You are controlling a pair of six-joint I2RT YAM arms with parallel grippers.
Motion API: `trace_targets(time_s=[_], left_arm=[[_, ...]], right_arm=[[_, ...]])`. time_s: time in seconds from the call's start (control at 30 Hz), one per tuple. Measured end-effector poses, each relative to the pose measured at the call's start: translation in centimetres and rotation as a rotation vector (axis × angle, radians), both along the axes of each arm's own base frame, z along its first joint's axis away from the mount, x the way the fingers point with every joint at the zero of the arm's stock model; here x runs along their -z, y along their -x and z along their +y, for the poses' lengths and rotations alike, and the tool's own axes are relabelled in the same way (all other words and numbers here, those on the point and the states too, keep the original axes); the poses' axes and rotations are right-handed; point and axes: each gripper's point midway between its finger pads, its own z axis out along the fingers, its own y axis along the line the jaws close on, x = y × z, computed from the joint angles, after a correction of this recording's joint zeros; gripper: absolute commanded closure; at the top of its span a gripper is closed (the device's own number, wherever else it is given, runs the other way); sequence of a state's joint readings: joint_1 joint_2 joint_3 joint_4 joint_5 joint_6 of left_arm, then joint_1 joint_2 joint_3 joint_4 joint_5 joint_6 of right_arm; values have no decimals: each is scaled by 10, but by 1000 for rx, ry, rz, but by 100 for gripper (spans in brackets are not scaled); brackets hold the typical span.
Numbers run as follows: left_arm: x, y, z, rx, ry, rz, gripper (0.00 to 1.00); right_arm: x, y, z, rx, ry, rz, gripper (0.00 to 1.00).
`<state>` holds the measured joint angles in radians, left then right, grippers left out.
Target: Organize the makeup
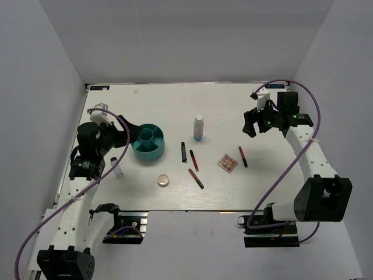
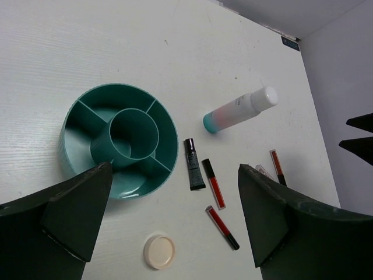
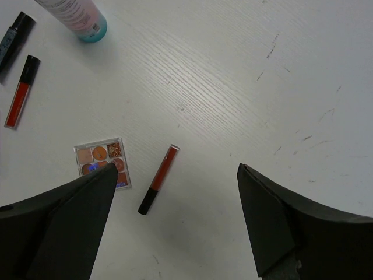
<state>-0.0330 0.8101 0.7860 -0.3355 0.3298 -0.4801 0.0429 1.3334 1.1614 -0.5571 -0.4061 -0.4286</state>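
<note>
Sorting looks not yet begun: the teal tub (image 1: 148, 142) has all its compartments bare in the left wrist view, and every piece of makeup lies out on the counter (image 1: 151, 105). The left jaws hang wide and empty above the tub's near rim. The right jaws, equally wide and empty, hover over the square palette (image 3: 100, 161) and one red stick (image 3: 159, 178). Just right of the tub lie the black tube (image 2: 193, 164) and two more red sticks (image 2: 213, 183) (image 2: 222, 227), with the round compact (image 2: 159, 251) nearer and the white-and-blue bottle (image 2: 239, 109) farther back. The likely next move is for one arm to drop onto a single item, setting its jaws across the narrow width. The flat palette and compact will probably be hardest to lift. The clear vial (image 1: 118, 169) shows only from above, close by the left arm and faint. The bottle's top is cut off in the right wrist view, and a finger covers the palette's corner.
</note>
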Motion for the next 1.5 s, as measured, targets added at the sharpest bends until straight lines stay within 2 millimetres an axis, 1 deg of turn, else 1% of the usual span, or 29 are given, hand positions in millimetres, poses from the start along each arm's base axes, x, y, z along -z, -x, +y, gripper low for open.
trace_targets(time_s=[0.1, 0.17, 0.27, 0.33, 0.37, 0.4, 0.43, 0.47, 0.53, 0.57, 0.6, 0.63, 0.73, 0.77, 0.87, 0.93, 1.13, 1.3, 1.5], left_arm=[[1, 6, 1, -13, 10, 18, 3], [3, 10, 2, -24, 17, 35, 5], [7, 15, 8, -68, 22, 63, 11], [12, 19, 13, -108, 29, 93, 23], [16, 20, 16, -134, 32, 113, 32], [21, 21, 20, -159, 33, 131, 49], [27, 22, 22, -183, 40, 155, 58], [33, 23, 25, -205, 40, 176, 63], [50, 25, 30, -245, 36, 235, 68], [59, 26, 33, -266, 30, 270, 62], [66, 26, 34, -274, 26, 298, 62], [76, 26, 37, -298, 16, 340, 48], [107, 31, 51, -379, -46, 469, 32], [116, 33, 56, -407, -69, 506, 29], [135, 38, 72, -473, -143, 579, 26], [145, 37, 81, -500, -198, 614, 26], [168, 30, 102, -511, -374, 709, 22], [187, 26, 108, -479, -465, 782, 17], [208, 25, 111, -435, -518, 850, 17]], right_arm=[[8, 1, 1, -44, 22, 16, 11], [8, 3, 0, -81, 44, 2, 11], [7, 3, 0, -122, 74, -27, 11], [5, 3, 1, -148, 83, -43, 11], [5, 4, 2, -162, 86, -50, 11], [4, 5, 3, -174, 84, -53, 11], [3, 6, 5, -184, 75, -54, 14], [2, 7, 7, -193, 66, -56, 24], [0, 11, 13, -217, 45, -58, 31], [0, 12, 15, -225, 31, -55, 35], [1, 14, 17, -229, 22, -48, 36], [4, 16, 20, -233, 12, -42, 36], [17, 26, 23, -232, -9, 4, 35], [22, 29, 23, -229, -14, 21, 34], [33, 36, 24, -213, -28, 60, 32], [35, 37, 24, -204, -37, 73, 32], [32, 33, 25, -189, -47, 59, 31], [35, 32, 24, -176, -49, 57, 30], [41, 34, 22, -162, -38, 72, 30]])
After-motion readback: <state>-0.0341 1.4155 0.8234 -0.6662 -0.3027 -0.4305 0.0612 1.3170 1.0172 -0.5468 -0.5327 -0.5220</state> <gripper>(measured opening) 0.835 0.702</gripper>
